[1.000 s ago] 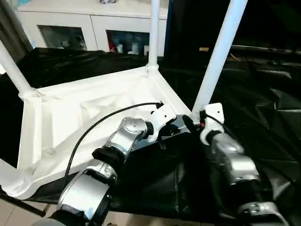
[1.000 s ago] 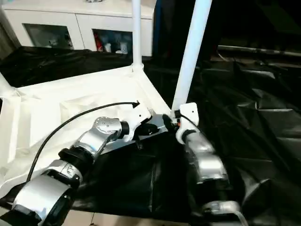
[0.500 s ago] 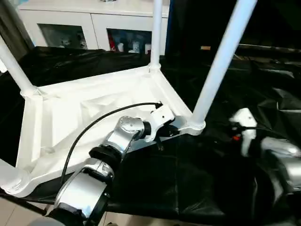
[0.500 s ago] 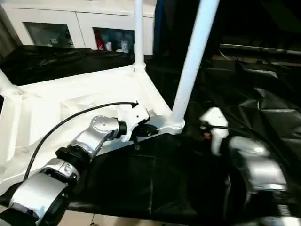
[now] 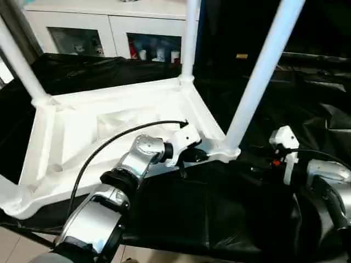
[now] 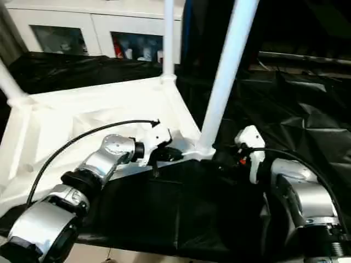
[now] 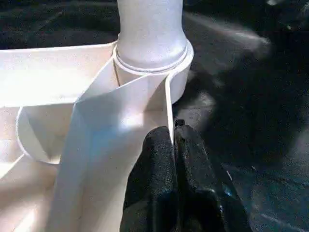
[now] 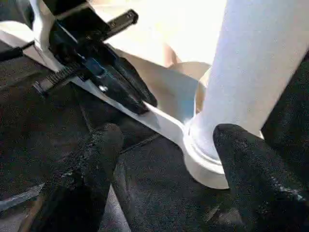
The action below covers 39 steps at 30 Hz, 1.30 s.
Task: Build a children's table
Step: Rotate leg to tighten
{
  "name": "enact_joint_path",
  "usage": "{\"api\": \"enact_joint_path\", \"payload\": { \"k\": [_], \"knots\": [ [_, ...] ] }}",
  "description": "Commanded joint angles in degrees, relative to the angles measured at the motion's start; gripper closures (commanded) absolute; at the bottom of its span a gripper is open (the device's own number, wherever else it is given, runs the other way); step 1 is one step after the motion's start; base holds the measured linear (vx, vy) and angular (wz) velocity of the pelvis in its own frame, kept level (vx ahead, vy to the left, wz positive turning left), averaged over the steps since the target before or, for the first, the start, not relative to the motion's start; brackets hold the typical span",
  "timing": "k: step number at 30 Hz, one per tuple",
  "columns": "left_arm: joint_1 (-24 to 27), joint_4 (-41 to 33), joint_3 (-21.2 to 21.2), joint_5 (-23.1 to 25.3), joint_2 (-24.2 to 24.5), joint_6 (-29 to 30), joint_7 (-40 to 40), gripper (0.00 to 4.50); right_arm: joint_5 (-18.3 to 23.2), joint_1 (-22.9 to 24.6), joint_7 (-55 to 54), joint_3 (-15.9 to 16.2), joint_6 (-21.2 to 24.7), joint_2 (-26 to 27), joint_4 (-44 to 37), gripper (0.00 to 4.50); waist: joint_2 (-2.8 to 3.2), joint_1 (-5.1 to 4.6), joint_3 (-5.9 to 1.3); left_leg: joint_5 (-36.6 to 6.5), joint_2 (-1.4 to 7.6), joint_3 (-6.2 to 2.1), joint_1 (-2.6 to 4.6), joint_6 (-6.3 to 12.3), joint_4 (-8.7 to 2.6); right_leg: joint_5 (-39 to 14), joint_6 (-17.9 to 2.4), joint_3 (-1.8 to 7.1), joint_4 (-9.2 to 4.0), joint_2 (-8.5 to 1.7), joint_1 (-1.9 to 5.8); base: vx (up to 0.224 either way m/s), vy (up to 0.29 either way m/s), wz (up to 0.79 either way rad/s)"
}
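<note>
Leg (image 8: 260,72) upright, dead ahead of released right jaws (image 8: 166,145); left jaws (image 7: 174,140) clenched on top's rim (image 7: 169,106) beside socket.

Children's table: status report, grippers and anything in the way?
Left gripper shut on the tabletop rim. Right gripper open, beside the near-right leg. Table upside down, that leg seated in its corner socket. Nothing obstructing.

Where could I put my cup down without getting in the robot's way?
On the black sheet's near strip before the tabletop, between the two arms. It is crowded at the corner socket, where the left gripper pinches the rim and the right gripper hovers.
</note>
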Motion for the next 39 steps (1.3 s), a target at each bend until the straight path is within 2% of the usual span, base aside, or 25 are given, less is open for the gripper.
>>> {"api": "enact_joint_path", "payload": {
  "k": [1, 8, 13, 14, 15, 17, 19, 22, 23, 26, 27, 28, 35, 37, 38, 39],
  "knots": [
    [1.7, -0.7, -1.9, -0.2, 1.3, 0.1, -5.5, 4.50, -0.7, 0.4, -0.2, -0.3, 0.4, -1.5, -0.9, 1.12, -1.09, 0.16, -2.64, -9.3, 1.34, -0.48, -0.07, 6.76, -3.00, -8.8, -13.5, 1.89, -3.57, -2.63, 3.08, 0.000, 0.000, 0.00],
    [2.7, -3.0, -2.7, -1.2, 4.5, 0.0, -13.2, 4.50, -1.0, 0.9, 0.7, -0.4, 0.5, -3.7, -1.8, 1.12, -0.77, 0.64, -2.50, -10.4, 1.50, -0.31, 0.15, 5.88, -3.12, -9.5, -13.6, 1.90, -3.53, -2.57, 3.05, 0.000, 0.000, 0.00],
    [3.0, -4.3, -3.1, -1.6, 6.0, 0.0, -16.1, 4.50, -0.6, 0.5, 2.0, 1.9, 0.8, -2.6, -2.7, 1.12, -0.73, 0.91, -2.65, -9.6, 1.61, -0.29, 0.18, 5.85, -3.07, -7.0, -14.3, 1.92, -3.09, -2.58, 3.10, 0.000, 0.000, 0.00],
    [2.9, -4.4, -3.1, -1.6, 6.2, 0.0, -16.3, 4.50, -0.4, 0.3, 2.5, 2.9, 0.9, -2.2, -3.0, 1.28, -0.73, 0.91, -2.62, -9.7, 1.56, -0.27, 0.16, 5.90, -3.05, -7.0, -14.4, 1.90, -3.14, -2.58, 3.11, 0.000, 0.000, 0.00],
    [2.8, -4.3, -3.1, -1.5, 6.3, 0.0, -16.3, 4.50, -0.6, 0.0, 2.5, 3.5, 0.7, -1.9, -2.9, 1.28, -0.90, 0.88, -2.68, -9.6, 1.58, -0.26, 0.15, 5.86, -3.04, -7.0, -14.3, 1.89, -3.09, -2.57, 3.15, 0.000, 0.000, 0.00],
    [2.8, -4.5, -3.0, -1.6, 6.6, 0.2, -16.7, 4.50, -1.4, -0.8, 2.5, 4.6, 0.0, -1.3, -1.7, 1.28, -0.78, 0.92, -2.66, -9.5, 1.58, -0.28, 0.14, 5.74, -3.05, -7.3, -14.3, 1.91, -3.09, -2.64, 3.12, 0.000, 0.000, 0.00],
    [2.8, -4.7, -3.0, -1.7, 6.7, 0.4, -17.0, 4.50, -2.6, -1.5, 2.7, 6.1, -0.8, -0.8, -0.6, 1.54, -0.79, 0.89, -2.73, -9.1, 1.55, -0.28, 0.13, 5.52, -3.03, -6.8, -14.5, 1.92, -2.99, -2.59, 3.11, 0.000, 0.000, 0.00],
    [2.8, -4.9, -3.1, -1.8, 6.8, 0.6, -17.0, 4.50, -4.3, -2.5, 2.8, 7.9, -1.5, 0.0, 0.7, 1.67, -0.81, 0.85, -2.75, -8.9, 1.51, -0.28, 0.12, 5.35, -3.01, -6.4, -14.6, 1.95, -2.90, -2.62, 3.12, 0.000, 0.000, 0.00],
    [2.8, -5.0, -3.1, -1.8, 6.9, 0.7, -17.0, 4.50, -4.4, -2.8, 2.7, 8.0, -1.5, 0.3, 0.9, 1.94, -0.76, 0.83, -2.75, -9.1, 1.47, -0.26, 0.14, 5.24, -3.03, -6.6, -14.6, 1.95, -2.93, -2.64, 3.16, 0.000, 0.000, 0.00],
    [2.9, -5.2, -3.0, -1.9, 7.0, 0.7, -16.7, 4.50, -3.9, -3.3, 2.8, 8.1, -1.1, 0.6, 0.8, 2.09, -0.79, 0.89, -2.76, -8.7, 1.51, -0.26, 0.18, 5.37, -2.99, -5.6, -14.7, 2.02, -2.80, -2.58, 3.23, 0.000, 0.000, 0.00],
    [2.9, -5.1, -2.9, -1.9, 7.0, 0.7, -16.6, 4.50, -3.8, -3.4, 2.9, 8.1, -1.1, 0.5, 0.8, 2.25, -1.02, 0.99, -2.87, -8.3, 1.53, -0.28, 0.19, 5.53, -2.96, -5.4, -14.7, 2.00, -2.63, -2.64, 3.30, 0.000, 0.000, 0.00],
    [2.9, -5.1, -2.9, -1.9, 7.0, 0.7, -16.6, 4.50, -3.7, -3.5, 3.0, 8.2, -1.2, 0.5, 0.9, 2.36, -0.95, 0.96, -2.80, -8.2, 1.56, -0.28, 0.19, 5.59, -2.99, -5.5, -14.8, 2.01, -2.69, -2.64, 3.25, 0.000, 0.000, 0.00],
    [2.7, -4.7, -2.7, -1.8, 6.9, 1.0, -15.6, 4.50, -3.5, -3.3, 4.0, 8.5, -1.3, 0.8, 0.8, 2.51, -1.01, 1.00, -2.90, -7.8, 1.47, -0.23, 0.15, 5.92, -2.81, -4.7, -15.0, 2.03, -2.57, -2.61, 3.33, 0.000, 0.000, 0.00],
    [1.7, -2.8, -2.0, -0.8, 5.8, 1.8, -9.8, 4.50, -3.6, -2.6, 1.3, 8.0, -0.7, 3.0, 1.2, 2.52, -0.93, 0.91, -2.87, -8.0, 1.48, -0.19, 0.15, 5.95, -2.80, -4.7, -15.0, 2.02, -2.60, -2.56, 3.26, 0.000, 0.000, 0.00],
    [1.7, -2.8, -2.0, -0.8, 5.8, 1.8, -9.8, 4.50, -3.6, -2.6, 1.3, 8.0, -0.7, 3.0, 1.2, 2.52, -0.91, 0.86, -2.76, -8.6, 1.48, -0.21, 0.25, 5.62, -2.87, -5.8, -15.0, 2.01, -2.80, -2.58, 3.12, 0.000, 0.000, 0.00],
    [1.3, -2.0, -1.7, -0.3, 5.4, 2.0, -7.4, 4.50, -3.9, -2.4, -0.3, 7.7, -0.6, 3.8, 1.7, 2.52, -1.04, 0.81, -2.80, -9.1, 1.45, -0.23, 0.25, 5.39, -2.88, -6.6, -14.8, 2.02, -2.87, -2.62, 3.15, 0.000, 0.000, 0.00]
  ]
}}
